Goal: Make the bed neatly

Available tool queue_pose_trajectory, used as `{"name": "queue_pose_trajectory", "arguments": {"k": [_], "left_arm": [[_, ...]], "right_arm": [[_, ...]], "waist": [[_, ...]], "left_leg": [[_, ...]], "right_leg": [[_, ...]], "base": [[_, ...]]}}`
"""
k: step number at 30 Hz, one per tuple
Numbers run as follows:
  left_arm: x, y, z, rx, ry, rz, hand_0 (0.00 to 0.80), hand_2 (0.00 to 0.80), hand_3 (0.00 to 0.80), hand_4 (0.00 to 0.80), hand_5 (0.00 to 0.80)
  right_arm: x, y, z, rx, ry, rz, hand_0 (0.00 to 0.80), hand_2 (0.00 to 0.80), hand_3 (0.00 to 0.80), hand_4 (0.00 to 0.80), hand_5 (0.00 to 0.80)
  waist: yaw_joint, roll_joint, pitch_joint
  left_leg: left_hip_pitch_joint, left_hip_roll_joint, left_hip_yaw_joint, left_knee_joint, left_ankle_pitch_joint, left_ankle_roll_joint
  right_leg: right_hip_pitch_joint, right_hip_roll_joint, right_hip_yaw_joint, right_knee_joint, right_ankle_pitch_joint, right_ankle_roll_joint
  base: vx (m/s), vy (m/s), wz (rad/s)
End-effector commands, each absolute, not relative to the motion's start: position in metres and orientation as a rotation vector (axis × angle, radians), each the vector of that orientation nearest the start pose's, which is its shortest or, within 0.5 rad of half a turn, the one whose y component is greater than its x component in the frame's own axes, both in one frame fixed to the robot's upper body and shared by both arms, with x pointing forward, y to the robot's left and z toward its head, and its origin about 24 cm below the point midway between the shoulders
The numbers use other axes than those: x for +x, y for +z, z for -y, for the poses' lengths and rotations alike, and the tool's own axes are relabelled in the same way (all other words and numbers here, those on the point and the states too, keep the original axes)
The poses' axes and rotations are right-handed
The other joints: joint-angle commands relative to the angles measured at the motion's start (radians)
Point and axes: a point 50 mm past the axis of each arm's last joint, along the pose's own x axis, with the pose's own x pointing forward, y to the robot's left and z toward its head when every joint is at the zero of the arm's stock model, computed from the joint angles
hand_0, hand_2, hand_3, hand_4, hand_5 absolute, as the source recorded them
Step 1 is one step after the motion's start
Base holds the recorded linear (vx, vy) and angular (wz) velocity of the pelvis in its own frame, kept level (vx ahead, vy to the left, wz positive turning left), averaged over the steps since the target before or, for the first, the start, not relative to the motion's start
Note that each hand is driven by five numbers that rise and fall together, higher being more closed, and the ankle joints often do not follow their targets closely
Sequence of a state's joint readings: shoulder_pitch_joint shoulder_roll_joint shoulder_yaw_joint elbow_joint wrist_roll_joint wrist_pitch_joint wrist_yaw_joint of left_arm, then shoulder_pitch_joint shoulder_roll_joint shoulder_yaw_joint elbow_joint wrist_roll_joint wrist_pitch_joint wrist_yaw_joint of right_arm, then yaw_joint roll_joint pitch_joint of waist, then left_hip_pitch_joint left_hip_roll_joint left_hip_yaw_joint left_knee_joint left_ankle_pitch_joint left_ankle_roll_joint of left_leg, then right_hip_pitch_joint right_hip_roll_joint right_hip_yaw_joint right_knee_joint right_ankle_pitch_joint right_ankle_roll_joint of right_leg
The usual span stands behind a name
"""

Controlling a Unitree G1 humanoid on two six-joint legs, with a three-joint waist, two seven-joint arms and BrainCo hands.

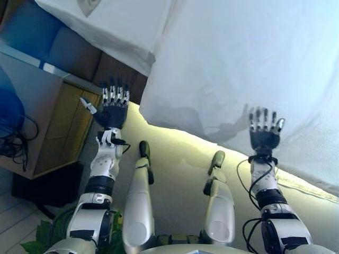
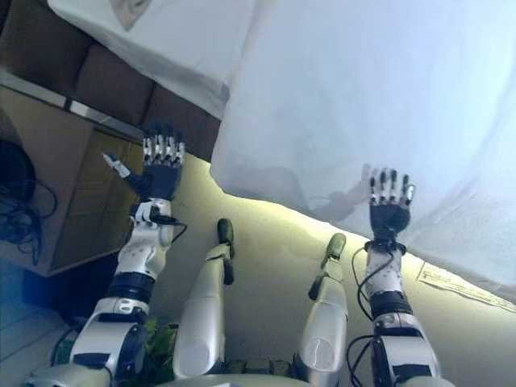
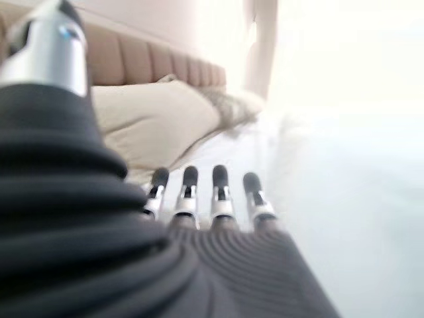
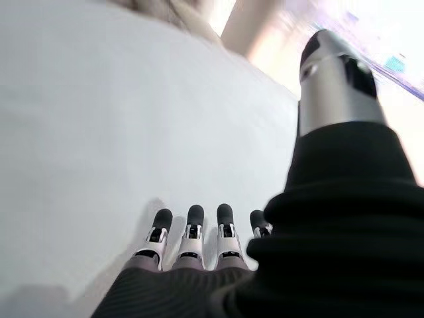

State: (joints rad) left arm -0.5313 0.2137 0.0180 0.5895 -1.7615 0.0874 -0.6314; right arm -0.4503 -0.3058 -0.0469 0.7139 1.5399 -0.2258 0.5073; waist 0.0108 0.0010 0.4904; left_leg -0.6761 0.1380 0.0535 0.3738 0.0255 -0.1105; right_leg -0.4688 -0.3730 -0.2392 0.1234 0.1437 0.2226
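a smooth white duvet (image 1: 243,69) lies draped over the bed (image 1: 175,143), its soft edge hanging past the pale side. a cream pillow (image 3: 152,119) rests by the padded headboard (image 3: 159,63). the right hand (image 1: 263,131) is released, straight fingers (image 4: 192,242) over the duvet's edge. the left hand (image 1: 113,106), fingers also straight, holds nothing, beside the duvet's corner.

My left hand (image 1: 113,110) is spread flat in the gap between the wooden nightstand (image 1: 50,124) and the corner of the white duvet (image 1: 249,69). My right hand (image 1: 264,132) hovers open above the duvet's near edge. Pillows (image 3: 154,119) block the headboard (image 3: 159,63) end.
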Motion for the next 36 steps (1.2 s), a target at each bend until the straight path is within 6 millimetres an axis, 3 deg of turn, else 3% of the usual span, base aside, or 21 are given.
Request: {"name": "queue_pose_trajectory", "arguments": {"k": [1,5,9,14,21,23,25,26,30,32,34,36], "left_arm": [[0.351,0.123,-0.162,-1.514,-0.696,0.443,0.000,0.000,0.000,0.000,0.000],[0.358,0.142,-0.142,-1.470,-0.847,0.439,0.000,0.000,0.000,0.000,0.000],[0.358,0.154,-0.127,-1.434,-0.971,0.455,0.000,0.000,0.000,0.000,0.000],[0.356,0.153,-0.111,-1.464,-1.026,0.443,0.000,0.000,0.000,0.000,0.000],[0.353,0.156,-0.099,-1.396,-1.115,0.484,0.000,0.000,0.000,0.000,0.000],[0.354,0.153,-0.097,-1.372,-1.092,0.457,0.000,0.000,0.000,0.000,0.000],[0.358,0.152,-0.097,-1.351,-1.056,0.443,0.000,0.000,0.000,0.000,0.000],[0.361,0.156,-0.099,-1.340,-1.045,0.441,0.000,0.000,0.000,0.000,0.000],[0.372,0.152,-0.108,-1.261,-0.908,0.353,0.000,0.000,0.000,0.000,0.000],[0.380,0.144,-0.114,-1.212,-0.785,0.261,0.000,0.000,0.000,0.000,0.000],[0.382,0.128,-0.121,-1.180,-0.680,0.169,0.000,0.000,0.000,0.000,0.000],[0.386,0.117,-0.135,-1.142,-0.577,0.100,0.000,0.000,0.000,0.000,0.000]], "right_arm": [[0.337,0.105,0.243,1.034,0.291,0.506,0.000,0.000,0.000,0.000,0.000],[0.349,0.124,0.240,0.996,0.364,0.505,0.000,0.000,0.000,0.000,0.000],[0.353,0.123,0.243,0.979,0.359,0.475,0.000,0.000,0.000,0.000,0.000],[0.352,0.119,0.241,0.988,0.363,0.473,0.000,0.000,0.000,0.000,0.000],[0.353,0.123,0.238,0.960,0.426,0.484,0.000,0.000,0.000,0.000,0.000],[0.353,0.120,0.237,0.980,0.420,0.471,0.000,0.000,0.000,0.000,0.000],[0.352,0.115,0.236,0.996,0.420,0.460,0.000,0.000,0.000,0.000,0.000],[0.353,0.115,0.236,1.004,0.421,0.458,0.000,0.000,0.000,0.000,0.000],[0.353,0.105,0.239,1.017,0.399,0.406,0.000,0.000,0.000,0.000,0.000],[0.352,0.097,0.245,1.027,0.351,0.373,0.000,0.000,0.000,0.000,0.000],[0.347,0.082,0.251,1.056,0.278,0.325,0.000,0.000,0.000,0.000,0.000],[0.342,0.069,0.266,1.085,0.188,0.283,0.000,0.000,0.000,0.000,0.000]], "waist": [[0.009,-0.007,0.019],[0.000,-0.003,0.030],[-0.009,0.003,0.030],[-0.023,0.019,0.030],[-0.053,0.031,0.030],[-0.060,0.030,0.030],[-0.069,0.026,0.030],[-0.076,0.023,0.030],[-0.092,0.026,0.030],[-0.101,0.030,0.030],[-0.101,0.033,0.030],[-0.106,0.036,0.030]], "left_leg": [[0.000,0.033,-0.011,-0.016,0.035,-0.049],[-0.045,0.026,-0.006,0.021,0.026,-0.049],[-0.108,0.018,-0.007,0.034,0.022,-0.046],[-0.193,-0.007,-0.013,0.068,0.007,-0.040],[-0.351,-0.002,0.001,0.135,-0.005,-0.041],[-0.372,0.000,-0.009,0.176,-0.046,-0.048],[-0.415,0.002,-0.014,0.207,-0.059,-0.049],[-0.450,0.003,-0.007,0.212,-0.039,-0.044],[-0.478,0.026,-0.008,0.240,-0.075,-0.055],[-0.505,0.033,0.009,0.239,-0.051,-0.048],[-0.488,0.039,0.003,0.244,-0.076,-0.055],[-0.488,0.043,0.009,0.236,-0.065,-0.055]], "right_leg": [[-0.032,-0.096,0.057,0.026,0.087,0.021],[-0.099,-0.115,0.079,0.051,0.103,0.023],[-0.168,-0.121,0.085,0.048,0.118,0.028],[-0.268,-0.122,0.110,0.070,0.127,0.024],[-0.441,-0.108,0.156,0.119,0.117,0.020],[-0.464,-0.095,0.176,0.144,0.091,0.027],[-0.503,-0.086,0.188,0.159,0.093,0.024],[-0.538,-0.087,0.186,0.156,0.115,0.016],[-0.581,-0.072,0.211,0.175,0.090,0.026],[-0.611,-0.075,0.210,0.170,0.108,0.018],[-0.596,-0.067,0.220,0.178,0.083,0.028],[-0.600,-0.067,0.221,0.175,0.086,0.028]], "base": [[0.000,0.000,0.00],[0.026,-0.001,-0.02],[0.008,-0.005,0.00],[0.002,0.062,-0.02],[-0.027,0.099,-0.08],[0.058,0.094,-0.09],[-0.023,0.071,-0.21],[-0.030,0.072,-0.34],[0.013,0.112,-0.29],[-0.072,0.097,-0.16],[0.053,0.056,-0.18],[0.006,0.066,-0.16]]}}
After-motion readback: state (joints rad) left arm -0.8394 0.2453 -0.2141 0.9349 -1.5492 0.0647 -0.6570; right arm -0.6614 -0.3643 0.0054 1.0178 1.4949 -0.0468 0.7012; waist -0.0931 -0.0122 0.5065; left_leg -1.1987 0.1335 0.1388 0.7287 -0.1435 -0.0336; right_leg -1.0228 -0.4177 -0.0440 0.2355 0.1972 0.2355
